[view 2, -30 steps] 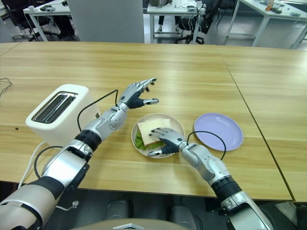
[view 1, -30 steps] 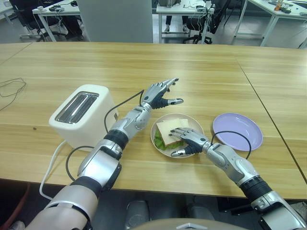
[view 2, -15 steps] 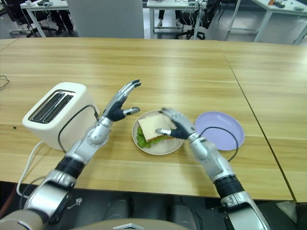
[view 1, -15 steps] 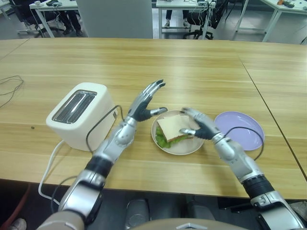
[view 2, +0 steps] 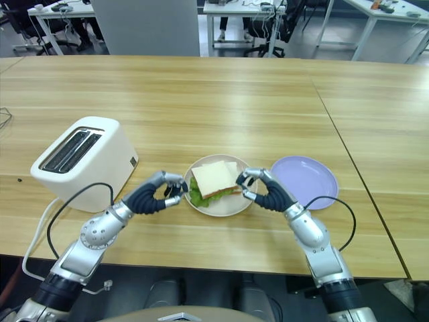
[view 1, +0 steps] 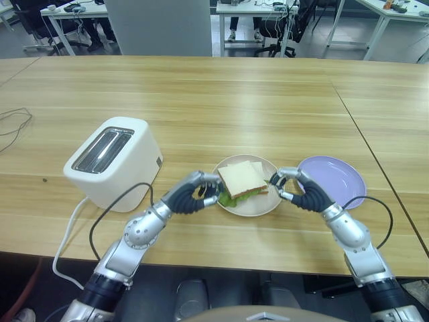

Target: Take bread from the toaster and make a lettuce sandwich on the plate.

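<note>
Long table in pale wood grain, office desks and a flat grey panel in the room behind; on the left sits a glossy cream toaster, boxy with rounded corners and two chrome slots. The sandwich, square white bread over frilly lettuce, is on the round beige plate, with a smooth lilac plate just right of it; the metal-and-black left hand and right hand flank the beige rim, fingers curled in, holding nothing.
</note>
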Controlling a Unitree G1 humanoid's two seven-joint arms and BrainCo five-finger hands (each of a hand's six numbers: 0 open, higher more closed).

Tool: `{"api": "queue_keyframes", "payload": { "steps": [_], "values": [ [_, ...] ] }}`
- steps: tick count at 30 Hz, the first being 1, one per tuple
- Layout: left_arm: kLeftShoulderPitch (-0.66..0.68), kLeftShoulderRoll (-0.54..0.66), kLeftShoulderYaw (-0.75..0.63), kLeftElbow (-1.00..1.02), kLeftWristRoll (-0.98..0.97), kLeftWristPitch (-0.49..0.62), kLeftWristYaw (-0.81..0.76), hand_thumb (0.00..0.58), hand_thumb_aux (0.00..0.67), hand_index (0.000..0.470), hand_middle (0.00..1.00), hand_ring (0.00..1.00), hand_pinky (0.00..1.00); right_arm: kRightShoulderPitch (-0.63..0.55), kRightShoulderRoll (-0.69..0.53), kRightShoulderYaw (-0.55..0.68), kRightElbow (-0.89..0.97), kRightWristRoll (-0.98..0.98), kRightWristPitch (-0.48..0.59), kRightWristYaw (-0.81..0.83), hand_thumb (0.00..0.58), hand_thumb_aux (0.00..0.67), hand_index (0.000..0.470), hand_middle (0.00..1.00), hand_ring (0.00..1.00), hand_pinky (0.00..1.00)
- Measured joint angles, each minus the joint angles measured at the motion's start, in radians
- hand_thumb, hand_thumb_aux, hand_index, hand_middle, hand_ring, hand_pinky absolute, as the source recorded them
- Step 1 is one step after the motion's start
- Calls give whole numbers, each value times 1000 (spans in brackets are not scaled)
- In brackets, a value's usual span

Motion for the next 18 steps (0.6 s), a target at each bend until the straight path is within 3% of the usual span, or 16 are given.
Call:
{"api": "queue_keyframes", "payload": {
  "steps": [9, 18],
  "values": [
    [-1, -29, -112, 153, 241, 14, -8, 580, 670, 460, 1000, 1000, 1000, 51, -22, 143, 88, -281, -24, -19, 580, 670, 460, 1000, 1000, 1000],
    [-165, -101, -229, 399, 477, 16, 100, 580, 670, 460, 1000, 1000, 1000, -130, 12, 251, 315, -525, -12, -163, 580, 670, 460, 1000, 1000, 1000]
  ]
}}
